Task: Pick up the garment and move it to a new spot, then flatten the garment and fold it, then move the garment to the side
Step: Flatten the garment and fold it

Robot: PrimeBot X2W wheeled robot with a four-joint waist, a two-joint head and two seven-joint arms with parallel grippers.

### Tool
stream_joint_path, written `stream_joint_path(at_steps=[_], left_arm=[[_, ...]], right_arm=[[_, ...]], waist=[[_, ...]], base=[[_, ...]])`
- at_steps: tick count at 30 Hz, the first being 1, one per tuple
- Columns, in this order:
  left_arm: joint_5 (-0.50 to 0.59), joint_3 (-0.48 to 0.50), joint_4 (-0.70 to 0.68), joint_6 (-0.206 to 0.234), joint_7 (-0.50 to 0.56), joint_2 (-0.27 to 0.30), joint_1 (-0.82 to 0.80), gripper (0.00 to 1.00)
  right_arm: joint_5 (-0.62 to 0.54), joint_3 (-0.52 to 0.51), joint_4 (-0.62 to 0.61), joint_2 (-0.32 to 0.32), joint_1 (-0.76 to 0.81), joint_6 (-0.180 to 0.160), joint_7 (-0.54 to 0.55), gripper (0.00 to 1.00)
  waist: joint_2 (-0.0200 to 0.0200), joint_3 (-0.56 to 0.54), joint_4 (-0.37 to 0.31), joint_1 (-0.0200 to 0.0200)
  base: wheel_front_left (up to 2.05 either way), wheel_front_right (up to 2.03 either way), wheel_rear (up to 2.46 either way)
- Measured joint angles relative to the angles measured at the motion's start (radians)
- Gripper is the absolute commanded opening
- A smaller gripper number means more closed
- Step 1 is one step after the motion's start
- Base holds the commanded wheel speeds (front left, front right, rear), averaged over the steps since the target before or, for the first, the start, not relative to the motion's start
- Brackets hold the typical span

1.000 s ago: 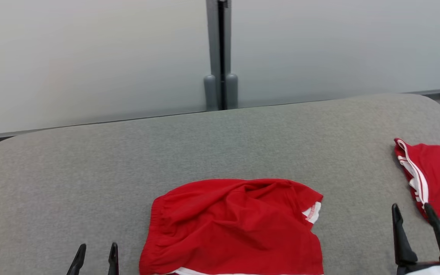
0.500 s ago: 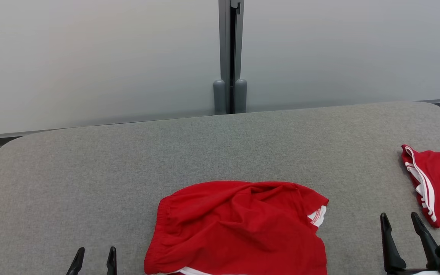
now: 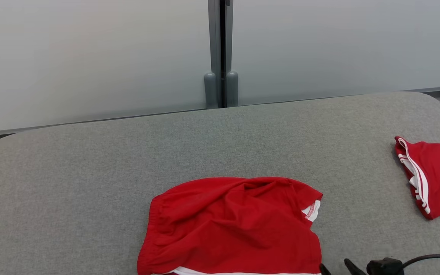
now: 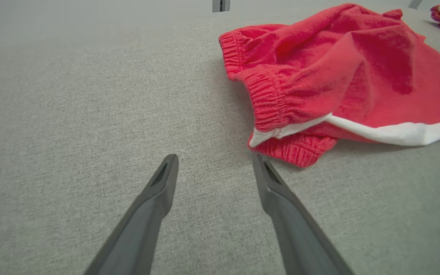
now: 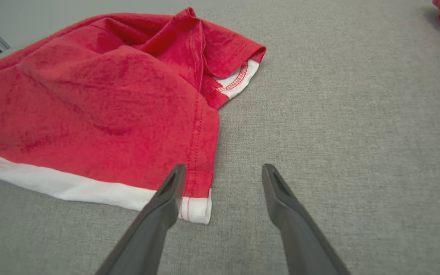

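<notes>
Pickup seems pending: left gripper (image 4: 214, 160) and right gripper (image 5: 224, 170), fingers spread, empty, flank crumpled red cloth shorts (image 3: 231, 225); next, likely pinch its 2 near corners.

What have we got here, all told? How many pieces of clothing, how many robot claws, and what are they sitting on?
Red garments: 2 (middle garment, right-edge garment)
Grippers: 2 (left gripper, right gripper), both open
Grey table: 1
Total: 5
</notes>
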Motion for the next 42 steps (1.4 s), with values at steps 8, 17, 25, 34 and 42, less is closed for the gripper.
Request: stream_joint_path(at_steps=[8, 17, 25, 34, 42], left_arm=[[-0.03, -0.058, -0.02, -0.003, 0.032, 0.047, -0.02, 1.0], [-0.048, -0.138, -0.019, -0.003, 0.048, 0.082, -0.094, 1.0], [-0.102, -0.235, -0.01, -0.005, 0.024, 0.122, -0.154, 0.48], [-0.162, -0.284, -0.078, -0.006, 0.02, 0.17, -0.166, 0.0], [-0.334, -0.299, -0.378, -0.006, 0.084, 0.185, -0.131, 0.0]], right_arm=[[0.026, 0.064, 0.0, -0.003, 0.009, 0.0, 0.037, 1.0], [0.039, 0.103, 0.013, -0.008, -0.048, 0.0, 0.024, 1.0], [0.08, 0.165, 0.035, -0.023, -0.101, 0.0, 0.035, 0.93], [0.252, 0.247, -0.026, -0.1, -0.131, -0.001, 0.041, 0.0], [0.46, 0.202, -0.352, -0.272, -0.134, -0.001, 0.057, 0.0]], waist=[[0.0, 0.039, -0.01, 0.0], [0.0, 0.095, -0.013, 0.0], [0.0, 0.135, -0.013, 0.0], [0.0, 0.109, -0.009, 0.0], [0.0, 0.07, -0.024, 0.0]], base=[[0.0, 0.0, 0.0], [0.0, 0.0, 0.0], [0.0, 0.0, 0.0], [0.0, 0.0, 0.0], [0.0, 0.0, 0.0]])
